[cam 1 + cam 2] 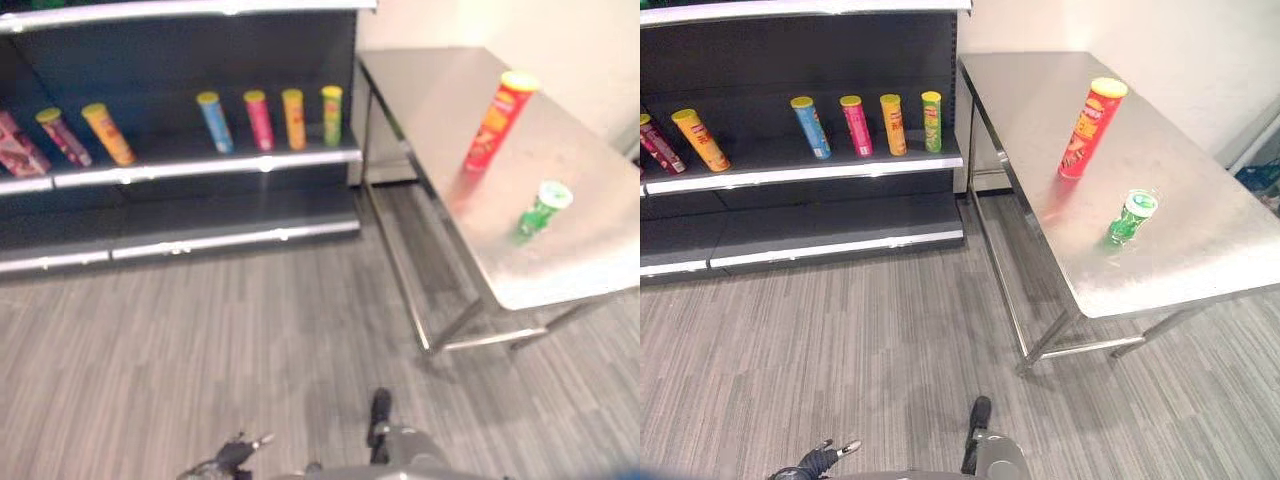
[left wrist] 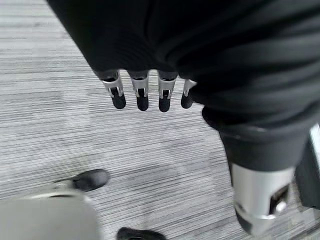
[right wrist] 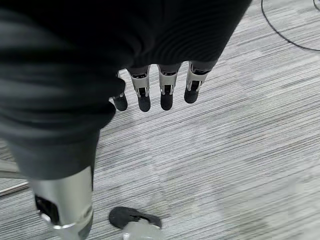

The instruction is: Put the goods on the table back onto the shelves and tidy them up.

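1. We see bright, even overhead light on the grey carpet, with hardly any shadow below the left hand or the right hand.
2. Well ahead of the right hand, the steel table shows a broad pale sheen, with tinted reflections beside the red can and the green cup.
3. Well ahead of the left hand, the shelf's back panel is dark, while its silver front rails glint.

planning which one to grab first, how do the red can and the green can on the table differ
The red can is tall, with a yellow lid; the green can is much shorter, with a pale lid. The red can stands further along the table, nearer the shelf; the green can stands nearer the table's near edge. Both stand upright, apart from each other, with no robot hand touching them.
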Robot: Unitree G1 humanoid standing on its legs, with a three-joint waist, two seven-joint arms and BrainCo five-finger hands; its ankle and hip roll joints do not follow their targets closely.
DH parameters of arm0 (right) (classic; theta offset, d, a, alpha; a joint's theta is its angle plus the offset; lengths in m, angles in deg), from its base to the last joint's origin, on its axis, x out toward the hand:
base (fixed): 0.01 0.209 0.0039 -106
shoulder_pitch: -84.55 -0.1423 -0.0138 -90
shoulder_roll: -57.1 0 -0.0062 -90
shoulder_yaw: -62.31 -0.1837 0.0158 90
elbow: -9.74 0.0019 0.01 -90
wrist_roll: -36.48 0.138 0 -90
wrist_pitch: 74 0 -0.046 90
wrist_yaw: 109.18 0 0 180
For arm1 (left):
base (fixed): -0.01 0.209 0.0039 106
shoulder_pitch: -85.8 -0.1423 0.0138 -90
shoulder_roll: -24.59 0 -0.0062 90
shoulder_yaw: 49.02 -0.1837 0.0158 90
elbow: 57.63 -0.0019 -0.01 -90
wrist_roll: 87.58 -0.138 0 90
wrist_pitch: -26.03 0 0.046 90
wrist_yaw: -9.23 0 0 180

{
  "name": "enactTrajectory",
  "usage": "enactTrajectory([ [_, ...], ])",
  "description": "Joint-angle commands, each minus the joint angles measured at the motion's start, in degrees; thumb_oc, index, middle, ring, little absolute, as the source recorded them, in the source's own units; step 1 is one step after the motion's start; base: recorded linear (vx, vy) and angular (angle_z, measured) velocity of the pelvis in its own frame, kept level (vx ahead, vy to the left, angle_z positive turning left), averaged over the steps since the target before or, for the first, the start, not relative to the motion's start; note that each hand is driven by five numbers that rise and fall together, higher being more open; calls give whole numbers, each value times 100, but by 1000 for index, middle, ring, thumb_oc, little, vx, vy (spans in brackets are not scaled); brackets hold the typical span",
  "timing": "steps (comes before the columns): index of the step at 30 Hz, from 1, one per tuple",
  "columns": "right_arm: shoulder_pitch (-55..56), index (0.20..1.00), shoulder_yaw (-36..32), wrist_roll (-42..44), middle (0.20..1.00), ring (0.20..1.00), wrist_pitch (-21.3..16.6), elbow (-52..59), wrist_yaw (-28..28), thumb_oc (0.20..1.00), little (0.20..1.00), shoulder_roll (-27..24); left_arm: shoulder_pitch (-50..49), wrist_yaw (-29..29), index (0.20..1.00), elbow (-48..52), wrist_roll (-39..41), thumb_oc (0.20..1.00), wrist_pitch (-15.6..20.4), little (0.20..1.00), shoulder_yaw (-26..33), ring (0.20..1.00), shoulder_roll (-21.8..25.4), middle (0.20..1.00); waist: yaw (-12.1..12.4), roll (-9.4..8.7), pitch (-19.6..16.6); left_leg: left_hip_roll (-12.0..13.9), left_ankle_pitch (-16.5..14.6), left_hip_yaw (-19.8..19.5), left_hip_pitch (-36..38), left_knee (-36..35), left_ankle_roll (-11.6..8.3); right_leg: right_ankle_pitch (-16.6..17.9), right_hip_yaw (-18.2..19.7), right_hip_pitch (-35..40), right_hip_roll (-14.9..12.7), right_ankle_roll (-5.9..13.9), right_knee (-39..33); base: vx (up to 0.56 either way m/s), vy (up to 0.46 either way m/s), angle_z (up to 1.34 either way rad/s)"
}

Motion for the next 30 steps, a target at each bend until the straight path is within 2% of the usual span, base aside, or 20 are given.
enactTrajectory([
  [1, -205, 1000, 47, 187, 1000, 1000, -59, -302, -10, 1000, 1000, -178, 350, 43, 1000, -7, -196, 1000, 112, 1000, 58, 1000, 135, 1000, -70, -142, 87, 192, -320, 322, -355, 1217, -585, -560, 130, 332, -143, 771, 41, 277, -123, 6],
  [3, -196, 1000, 88, 161, 1000, 1000, -36, -344, -29, 1000, 1000, -178, 298, 67, 1000, 54, -160, 1000, 116, 1000, 67, 1000, 135, 1000, -36, -159, 121, 409, -82, 450, -781, 2492, -821, -717, 154, 619, -59, 631, -31, 183, -98, 2],
  [5, -237, 1000, 127, 186, 1000, 1000, -33, -316, -17, 1000, 1000, -177, 268, 43, 1000, 161, -50, 1000, 115, 1000, 101, 1000, 136, 1000, 78, -198, 234, 555, 405, 408, -1263, 3703, -1023, -888, 229, 896, 32, 463, -122, 146, -76, -39],
  [6, -252, 1000, 148, 193, 1000, 1000, -17, -295, -13, 1000, 1000, -167, 255, 32, 1000, 205, 3, 1000, 117, 1000, 116, 1000, 139, 1000, 81, -228, 256, 658, 551, 470, -1435, 3914, -1029, -937, 243, 973, 20, 429, -155, 135, -15, -70],
  [7, -256, 1000, 168, 215, 1000, 1000, -14, -255, -22, 1000, 1000, -154, 241, 32, 1000, 241, 60, 1000, 115, 1000, 124, 1000, 125, 1000, 85, -244, 270, 798, 577, 590, -1582, 3863, -978, -982, 287, 1048, -13, 425, -163, 158, 48, -67],
  [8, -263, 1000, 198, 236, 1000, 1000, -19, -183, -31, 1000, 1000, -141, 225, 39, 1000, 300, 146, 1000, 127, 1000, 153, 1000, 111, 1000, 148, -230, 310, 984, 446, 687, -1676, 3686, -906, -1011, 382, 1157, -17, 457, -163, 186, 122, -35],
  [9, -295, 1000, 229, 255, 1000, 1000, -38, -89, -34, 1000, 1000, -129, 220, 45, 1000, 315, 141, 1000, 123, 1000, 156, 1000, 109, 1000, 178, -239, 318, 1093, 313, 778, -1627, 3151, -800, -1021, 472, 1207, -93, 536, -163, 196, 230, -40],
  [10, -329, 1000, 270, 248, 1000, 1000, -57, -4, -24, 1000, 1000, -132, 206, 35, 1000, 320, 129, 1000, 133, 1000, 157, 1000, 104, 1000, 188, -199, 294, 1214, 394, 802, -1596, 2198, -787, -1065, 557, 1212, -175, 607, -163, 190, 272, -50],
  [12, -386, 1000, 329, 217, 1000, 1000, -88, 115, -5, 1000, 1000, -146, 196, -1, 1000, 345, 189, 1000, 153, 1000, 163, 1000, 110, 1000, 317, -74, 260, 1221, 907, 334, -1685, 1091, -859, -1147, 780, 1256, -137, 658, -163, 214, 292, -77],
  [13, -393, 1000, 349, 183, 1000, 1000, -104, 156, 30, 1000, 1000, -157, 238, -46, 1000, 291, 280, 1000, 182, 1000, 156, 1000, 86, 1000, 402, 74, 272, 1176, 1163, -395, -1619, 436, -999, -1209, 1024, 1320, -99, 702, -163, 254, 318, -114],
  [14, -417, 1000, 350, 180, 1000, 1000, -121, 173, 47, 1000, 1000, -188, 270, -72, 1000, 265, 310, 1000, 206, 1000, 136, 1000, 79, 1000, 419, 138, 266, 1104, 1203, -747, -1676, 350, -1062, -1230, 1156, 1330, -111, 723, -163, 316, 398, -122],
  [15, -395, 1000, 311, 129, 1000, 1000, -118, 148, 37, 1000, 1000, -195, 273, -48, 1000, 175, 303, 1000, 208, 1000, 136, 1000, 33, 1000, 376, 261, 179, 1061, 1114, -1036, -1490, 28, -1071, -1294, 1351, 1357, -92, 759, -158, 378, 672, -139],
  [17, -424, 1000, 82, 279, 1000, 1000, -132, 108, 92, 1000, 1000, -117, 305, -88, 1000, 65, 261, 1000, 252, 1000, 181, 1000, 102, 1000, 278, 211, 9, 761, 903, -580, -1259, -22, -877, -1124, 1750, 1175, -496, 983, -92, 287, 682, -109],
  [18, -424, 1000, 81, 279, 1000, 1000, -131, 108, 93, 1000, 1000, -116, 306, -88, 1000, 64, 261, 1000, 252, 1000, 181, 1000, 102, 1000, 285, 208, 8, 760, 902, -572, -1257, -22, -876, -1124, 1757, 1172, -498, 985, -90, 49, 266, -99],
  [21, -419, 1000, -178, 503, 1000, 1000, -131, 75, 168, 1000, 1000, -125, 354, -129, 1000, 77, 266, 1000, 268, 1000, 237, 1000, 203, 1000, 188, 129, 7, 571, 739, -341, -1192, -22, -669, -1028, 2034, 954, -664, 1103, 65, 38, 233, -65],
  [25, -288, 1000, -1024, 1397, 1000, 1000, -266, 188, 158, 1000, 1000, -287, 397, -123, 1000, 154, 382, 1000, 309, 1000, 442, 1000, 386, 1000, 61, 98, 40, 386, 547, -53, -1082, -22, -475, -978, 2262, 590, -769, 1207, 625, 45, 225, -38],
  [26, -240, 1000, -1243, 1619, 1000, 1000, -292, 173, 151, 1000, 1000, -368, 421, -126, 1000, 153, 408, 1000, 307, 1000, 496, 1000, 431, 1000, -2, 96, 108, 370, 500, 48, -1001, -22, -439, -943, 2211, 486, -776, 1235, 871, 26, 212, -64],
  [27, -148, 1000, -1736, 2120, 1000, 1000, -411, 243, 205, 1000, 1000, -499, 461, -132, 1000, 105, 446, 1000, 306, 1000, 564, 1000, 470, 1000, -75, 103, 167, 396, 418, 285, -899, -22, -428, -883, 1983, 239, -770, 1217, 1211, 48, 190, -49],
  [28, -84, 1000, -1968, 2311, 1000, 1000, -489, 334, 266, 1000, 1000, -565, 454, -130, 1000, 96, 452, 1000, 310, 1000, 616, 1000, 480, 1000, -136, 86, 164, 401, 358, 385, -828, -22, -436, -856, 1830, 149, -768, 1216, 1200, 33, 123, -41],
  [30, -74, 1000, -1975, 2312, 1000, 1000, -487, 344, 269, 1000, 1000, -566, 455, -130, 1000, 95, 452, 1000, 311, 1000, 610, 1000, 476, 1000, -128, 94, 164, 406, 353, 387, -824, -22, -438, -858, 1830, 152, -762, 1215, 1202, 39, 18, -71],
])
